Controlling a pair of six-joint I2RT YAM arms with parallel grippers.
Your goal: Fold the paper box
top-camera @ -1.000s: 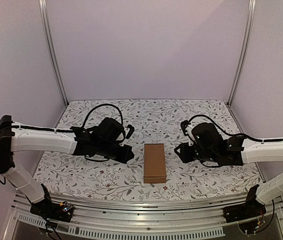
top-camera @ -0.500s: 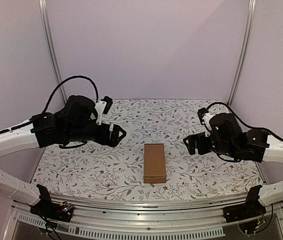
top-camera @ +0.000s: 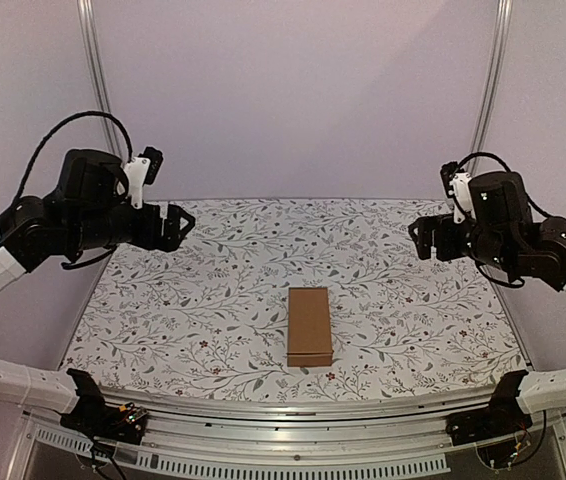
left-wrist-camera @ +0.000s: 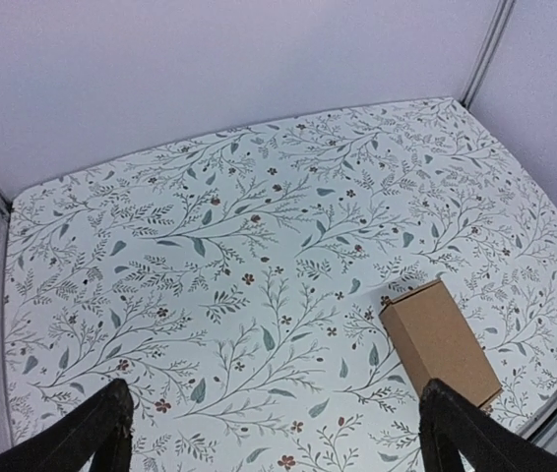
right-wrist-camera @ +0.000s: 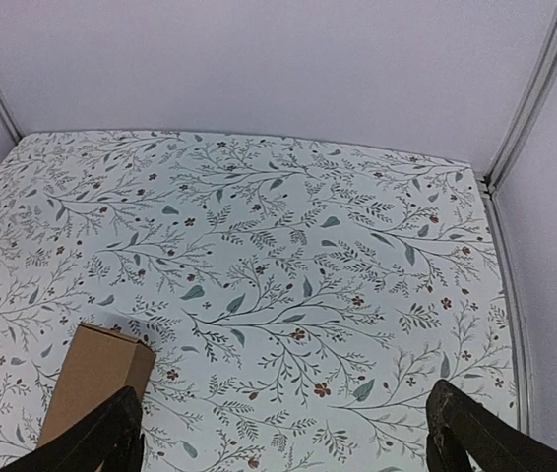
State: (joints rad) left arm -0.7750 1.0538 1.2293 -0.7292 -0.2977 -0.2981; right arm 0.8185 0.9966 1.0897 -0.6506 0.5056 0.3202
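The paper box (top-camera: 309, 326) lies flat on the floral table as a closed, narrow brown carton, its long side running front to back. It also shows at the lower right of the left wrist view (left-wrist-camera: 441, 339) and at the lower left of the right wrist view (right-wrist-camera: 92, 379). My left gripper (top-camera: 175, 222) hangs high over the table's back left, open and empty, far from the box. My right gripper (top-camera: 418, 238) hangs high at the back right, also open and empty. In each wrist view the black fingertips (left-wrist-camera: 101, 433) (right-wrist-camera: 465, 433) stand wide apart with only tablecloth between them.
A floral cloth (top-camera: 223, 300) covers the table. Pale walls close it in at the back and sides, with aluminium posts (top-camera: 103, 100) (top-camera: 485, 100) in the back corners. A metal rail (top-camera: 293, 440) runs along the near edge between the arm bases.
Both arms have risen from beside the box and drawn back outward to the rear corners. Both grippers have opened wide. The box has stayed where it was.
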